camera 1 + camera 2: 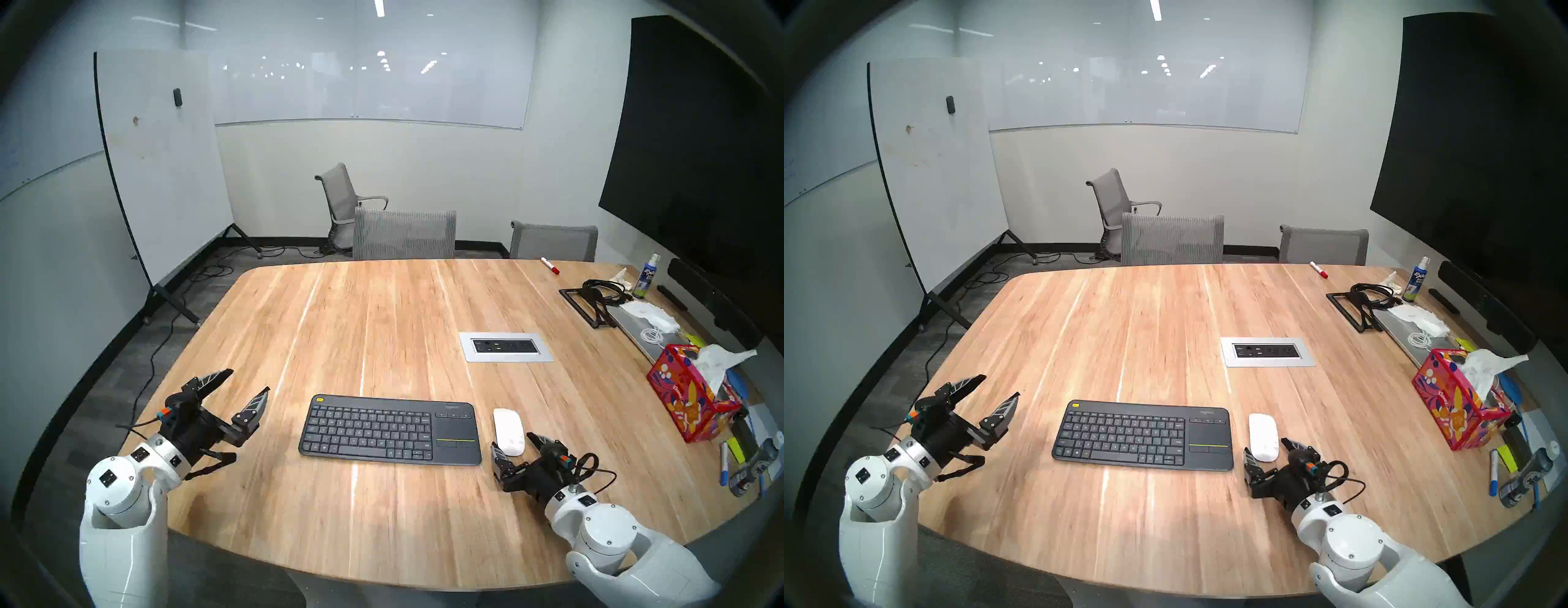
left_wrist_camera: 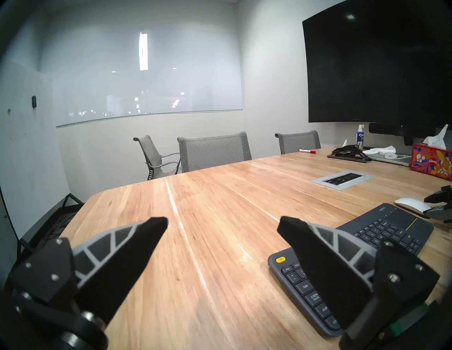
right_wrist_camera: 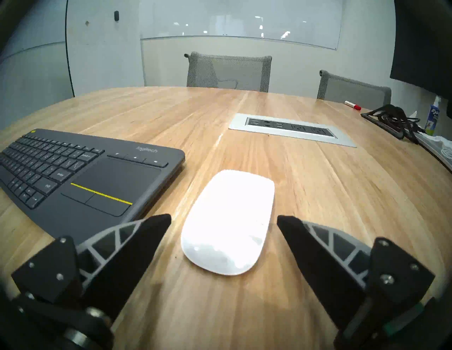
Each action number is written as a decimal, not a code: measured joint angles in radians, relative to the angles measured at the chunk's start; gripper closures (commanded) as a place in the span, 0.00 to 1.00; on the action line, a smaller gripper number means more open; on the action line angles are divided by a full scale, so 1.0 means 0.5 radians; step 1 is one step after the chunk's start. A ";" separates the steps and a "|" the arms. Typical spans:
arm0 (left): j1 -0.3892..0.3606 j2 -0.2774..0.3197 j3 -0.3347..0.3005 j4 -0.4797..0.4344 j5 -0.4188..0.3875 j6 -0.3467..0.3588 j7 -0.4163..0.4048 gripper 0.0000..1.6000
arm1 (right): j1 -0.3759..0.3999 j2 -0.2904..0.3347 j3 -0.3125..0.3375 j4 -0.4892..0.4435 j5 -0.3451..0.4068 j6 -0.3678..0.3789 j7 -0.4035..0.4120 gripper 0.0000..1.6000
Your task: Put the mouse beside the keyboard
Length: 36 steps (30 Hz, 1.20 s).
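Table (image 1: pixel 382 322): right claw (image 1: pixel 515 448) straddles mouse (image 1: pixel 508 429) rear edge.

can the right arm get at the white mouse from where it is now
Probably yes. The right gripper is open, a finger on each side of the mouse's near end, with nothing between; the keyboard lies clear to one side.

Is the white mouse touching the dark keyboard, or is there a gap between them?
Apart. The right wrist view shows a strip of bare wooden table between the mouse and the touchpad end of the keyboard.
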 measured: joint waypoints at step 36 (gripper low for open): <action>-0.001 -0.002 -0.001 0.000 0.002 0.000 -0.001 0.00 | 0.085 -0.049 -0.017 0.060 -0.015 0.125 -0.043 0.00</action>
